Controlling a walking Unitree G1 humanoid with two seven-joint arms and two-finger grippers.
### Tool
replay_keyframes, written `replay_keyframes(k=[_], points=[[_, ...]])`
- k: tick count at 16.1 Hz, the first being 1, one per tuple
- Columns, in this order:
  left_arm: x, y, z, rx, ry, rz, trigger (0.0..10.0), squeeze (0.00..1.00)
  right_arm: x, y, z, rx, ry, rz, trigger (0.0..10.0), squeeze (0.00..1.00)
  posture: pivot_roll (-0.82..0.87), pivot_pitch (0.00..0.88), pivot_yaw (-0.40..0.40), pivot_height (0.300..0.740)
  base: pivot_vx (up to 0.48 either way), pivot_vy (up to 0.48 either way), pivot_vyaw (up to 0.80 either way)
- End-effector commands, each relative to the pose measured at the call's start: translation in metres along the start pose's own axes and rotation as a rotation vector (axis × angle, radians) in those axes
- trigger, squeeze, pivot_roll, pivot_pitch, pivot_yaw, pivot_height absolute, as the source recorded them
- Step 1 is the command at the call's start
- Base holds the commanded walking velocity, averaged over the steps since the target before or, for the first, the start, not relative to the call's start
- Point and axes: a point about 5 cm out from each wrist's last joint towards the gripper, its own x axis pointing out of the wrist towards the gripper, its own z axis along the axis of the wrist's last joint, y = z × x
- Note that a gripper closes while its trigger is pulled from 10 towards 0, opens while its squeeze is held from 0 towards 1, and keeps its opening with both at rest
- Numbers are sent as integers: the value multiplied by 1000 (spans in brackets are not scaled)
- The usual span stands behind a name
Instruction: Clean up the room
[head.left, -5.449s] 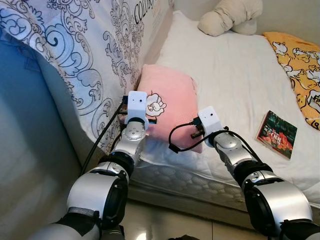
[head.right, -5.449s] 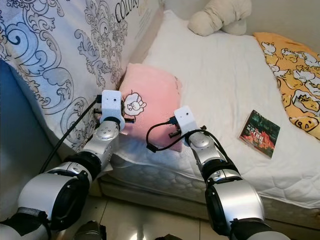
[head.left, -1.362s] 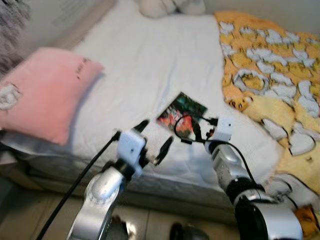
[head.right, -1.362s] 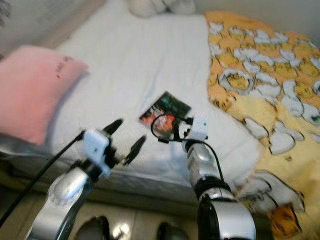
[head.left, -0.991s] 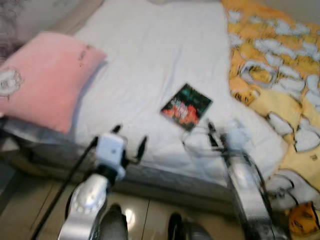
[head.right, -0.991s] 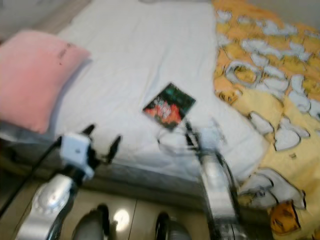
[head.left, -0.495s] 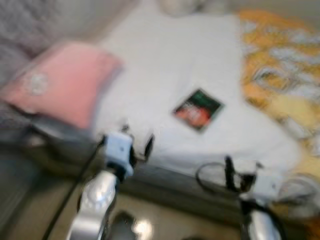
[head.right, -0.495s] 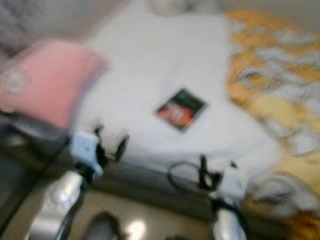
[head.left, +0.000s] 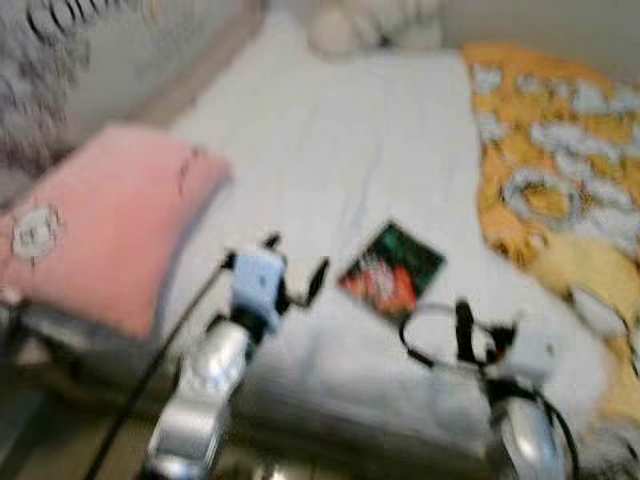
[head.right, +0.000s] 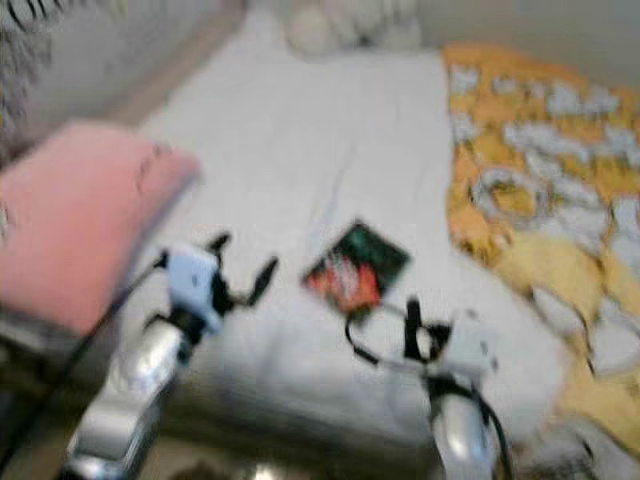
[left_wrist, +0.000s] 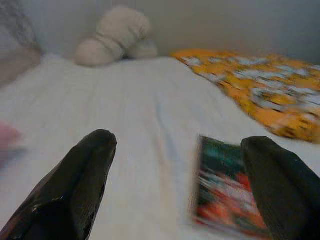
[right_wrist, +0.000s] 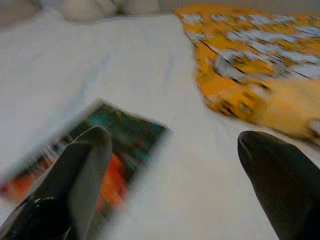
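A small book with a dark green and red cover (head.left: 392, 270) lies flat on the white bed sheet (head.left: 330, 140). My left gripper (head.left: 295, 262) hovers open just left of the book, nothing between its fingers. In the left wrist view the book (left_wrist: 225, 187) lies ahead, nearer one finger (left_wrist: 280, 185). My right gripper (head.left: 478, 330) is open near the bed's front edge, just short of the book and to its right. In the right wrist view the book (right_wrist: 125, 145) lies partly behind one finger (right_wrist: 75, 175). The head views are blurred.
A pink pillow (head.left: 100, 230) lies at the bed's left end, below a patterned mattress leaning on the wall (head.left: 40, 60). A yellow patterned blanket (head.left: 550, 150) covers the bed's right side. A cream plush toy (head.left: 370, 25) sits at the far edge.
The camera has shifted and stays blurred. Both grippers have come up from the bed's front edge over the sheet, closer to the book; both stay open.
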Motion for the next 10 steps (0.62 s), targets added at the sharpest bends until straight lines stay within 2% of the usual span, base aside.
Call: replay_keyframes(k=[1,2,4,5,6,7,10], points=[[0,7,-4,12,19,14,10000,0,7,1,-6,23,44,-6,10000,0,62,73,-70,736,480,0,0],[1,10,-2,41,12,31,10000,0,20,2,-9,66,69,-3,10000,0,68,87,-64,736,412,0,0],[4,11,2,49,8,-2,10000,0,50,6,-23,216,180,-14,10000,0,95,129,-53,736,0,0,0],[3,11,4,53,11,-21,10000,0,60,10,-29,266,225,-24,10000,0,107,141,-49,736,0,0,0],[1,13,4,55,15,-34,10000,0,69,15,-32,268,245,-25,10000,0,120,159,-42,736,0,0,0],[0,13,4,54,17,-39,10000,0,72,18,-33,260,254,-20,10000,0,120,159,-42,736,0,0,0],[-7,14,9,55,10,-50,10000,0,84,31,-46,355,336,-36,10000,0,152,231,-42,736,0,0,0]])
